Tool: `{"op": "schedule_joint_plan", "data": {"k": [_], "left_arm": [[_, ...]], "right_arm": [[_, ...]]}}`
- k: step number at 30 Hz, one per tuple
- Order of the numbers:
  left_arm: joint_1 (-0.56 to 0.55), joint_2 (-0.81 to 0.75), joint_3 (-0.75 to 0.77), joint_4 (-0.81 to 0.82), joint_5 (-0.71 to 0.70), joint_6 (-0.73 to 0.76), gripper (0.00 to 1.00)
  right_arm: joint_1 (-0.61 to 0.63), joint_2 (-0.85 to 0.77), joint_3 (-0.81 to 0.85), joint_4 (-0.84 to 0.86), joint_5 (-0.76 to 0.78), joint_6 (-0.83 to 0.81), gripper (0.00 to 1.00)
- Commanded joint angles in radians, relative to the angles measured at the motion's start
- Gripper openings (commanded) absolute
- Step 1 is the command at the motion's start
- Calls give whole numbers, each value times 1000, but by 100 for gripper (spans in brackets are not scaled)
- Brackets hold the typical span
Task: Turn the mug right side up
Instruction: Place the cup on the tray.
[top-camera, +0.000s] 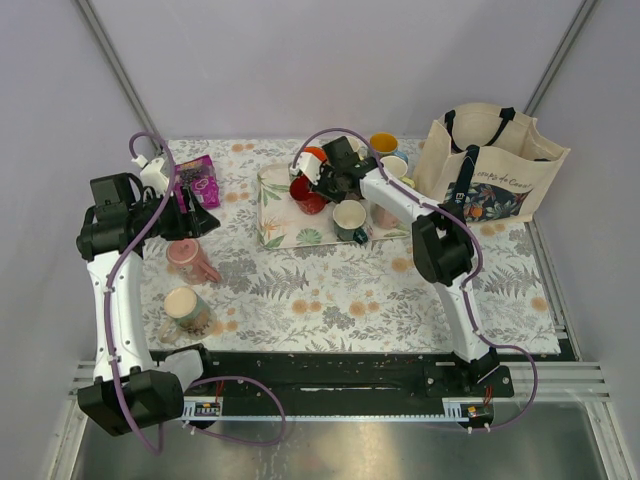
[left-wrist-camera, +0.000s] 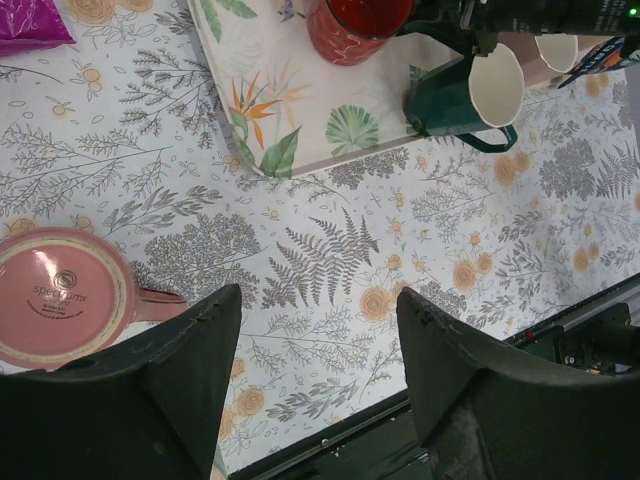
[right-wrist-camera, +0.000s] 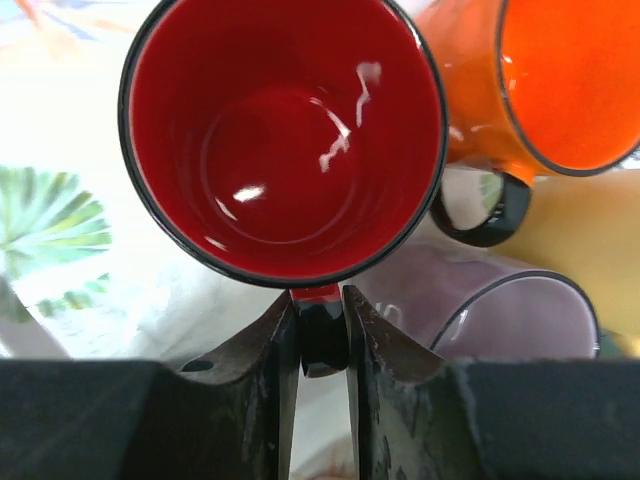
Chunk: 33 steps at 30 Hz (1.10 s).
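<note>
Mug (left-wrist-camera: 60, 295) stands base-up on the bench (left-wrist-camera: 330, 250), axis vertical, its handle pointing at the left pincer (left-wrist-camera: 318, 300), whose wide-open, empty jaws hang just beside it. Left arm is nearer. Right pincer (right-wrist-camera: 320, 300) clamps the red mug's (right-wrist-camera: 280, 140) handle.

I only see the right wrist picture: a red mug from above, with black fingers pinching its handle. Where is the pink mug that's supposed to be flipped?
Observer: The pink mug stands upside down on the patterned cloth, left of the tray where your red mug is.
Visitor: Is the other arm holding it?
Observer: No. The left end effector is open and empty, and the mug's upturned base shows just beside it.
Visitor: Anything else near it?
Observer: A second mug, mouth up, sits on the cloth a little nearer the robot.
</note>
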Motion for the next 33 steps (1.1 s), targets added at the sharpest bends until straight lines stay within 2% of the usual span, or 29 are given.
{"op": "schedule_joint_plan", "data": {"k": [1,7,14,28,30,33], "left_arm": [[6,-36,-13,41,77,-13,66],[6,-50,-30,39,86,-14,66],[7,-51,-45,59,89,-14,66],[-9,-37,-39,61,77,-30,66],[-9,-40,-36,62,56,-27,66],[-14,-36,-22,47,-54,-24,69]], "right_arm": [[-5,-59,-45,18,77,-27,32],[-5,-81,-75,33,83,-27,34],[-7,-133,-101,74,84,-10,43],[-2,-216,-96,96,23,83,48],[-2,-231,-99,91,14,94,49],[-1,-268,-113,91,9,108,50]]}}
